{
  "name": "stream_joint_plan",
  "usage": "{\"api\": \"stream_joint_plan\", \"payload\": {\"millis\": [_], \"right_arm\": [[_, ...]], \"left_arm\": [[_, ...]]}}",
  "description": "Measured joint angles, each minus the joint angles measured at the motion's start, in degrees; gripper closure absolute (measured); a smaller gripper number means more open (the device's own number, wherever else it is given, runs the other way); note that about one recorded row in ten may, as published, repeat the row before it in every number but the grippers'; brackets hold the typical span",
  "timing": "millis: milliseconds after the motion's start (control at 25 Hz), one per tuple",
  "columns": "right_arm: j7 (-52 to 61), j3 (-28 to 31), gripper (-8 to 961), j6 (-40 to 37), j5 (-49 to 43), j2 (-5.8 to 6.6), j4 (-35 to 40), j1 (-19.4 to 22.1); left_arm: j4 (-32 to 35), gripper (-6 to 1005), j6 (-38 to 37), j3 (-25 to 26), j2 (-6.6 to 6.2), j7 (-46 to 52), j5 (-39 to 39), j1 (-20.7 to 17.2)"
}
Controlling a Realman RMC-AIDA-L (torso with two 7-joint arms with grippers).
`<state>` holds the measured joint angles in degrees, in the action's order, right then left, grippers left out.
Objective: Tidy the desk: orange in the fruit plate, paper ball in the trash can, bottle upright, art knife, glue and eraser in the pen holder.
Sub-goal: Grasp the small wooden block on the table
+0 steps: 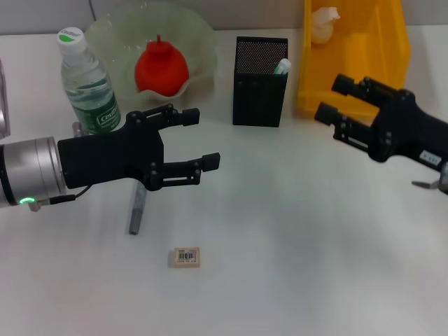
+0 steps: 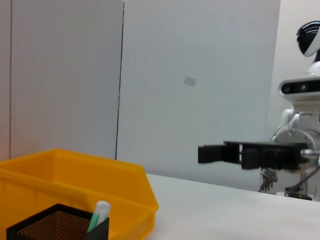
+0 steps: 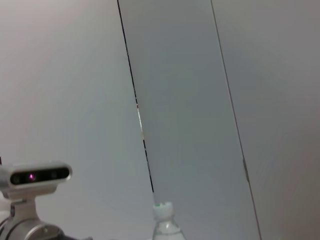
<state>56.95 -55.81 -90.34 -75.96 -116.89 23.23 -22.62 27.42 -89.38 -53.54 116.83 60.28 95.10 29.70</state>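
1. White table (image 1: 294,245) spread beneath both arms, carrying everything named below.
2. Yellow trash can (image 1: 388,49) just beyond the right jaws, at the table's far edge; white paper ball (image 1: 323,24) already inside, in its far corner.
3. Left gripper (image 1: 199,140) raised over the table, jaws wide apart and holding nothing, pointing toward the right arm.
4. Right gripper (image 1: 336,98) lifted in front of the trash can, jaws parted and empty, aimed toward the pen holder.
5. Pale-green fruit plate (image 1: 199,42) beyond the left jaws, with the orange (image 1: 161,68) resting in it.
6. Bottle (image 1: 87,80) upright just beyond the left gripper's body, beside the fruit plate.
7. Black mesh pen holder (image 1: 259,87) between the two sets of jaws and a little farther back, near the trash can; a white-and-green glue stick (image 1: 281,67) poking out of its top.
8. Grey art knife (image 1: 136,210) flat on the table, directly under the left gripper, partly hidden by it.
9. Eraser (image 1: 186,257) flat on the table, barcode sticker up, nearer the robot than the left jaws and close to the art knife's tip.
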Motion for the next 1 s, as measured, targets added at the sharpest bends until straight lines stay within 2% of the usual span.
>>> {"api": "stream_joint_plan", "payload": {"millis": [240, 320, 480, 680, 800, 1000], "right_arm": [[-0.7, -0.4, 313, -0.1, -0.1, 0.00, -1.0, 1.2], [-0.8, -0.5, 313, 0.0, -0.2, 0.02, -1.5, 1.5], [-0.9, -0.2, 313, 0.3, -1.6, 0.35, -3.4, 1.8], [-0.7, -0.1, 313, 1.0, -1.7, 0.43, -4.2, 2.1], [-0.3, -0.1, 313, 1.2, -1.7, 0.46, -4.5, 2.1], [1.8, 0.0, 313, 1.2, -1.4, 0.53, -4.8, 2.1]], "left_arm": [[2.6, 159, -2.4, -0.1, -0.22, 2.4, 0.0, 0.4], [6.9, 158, -5.5, -0.2, -0.19, 4.8, 0.0, 0.4], [11.1, 159, -7.9, -0.5, -0.25, 6.4, 0.0, 0.8], [19.7, 158, -11.5, -4.3, -1.10, 6.4, 0.1, 2.6], [23.3, 158, -11.8, -5.8, -1.07, 4.9, 0.5, 2.8], [30.5, 159, -11.9, -7.2, -0.06, -1.3, 6.4, 3.9]]}}
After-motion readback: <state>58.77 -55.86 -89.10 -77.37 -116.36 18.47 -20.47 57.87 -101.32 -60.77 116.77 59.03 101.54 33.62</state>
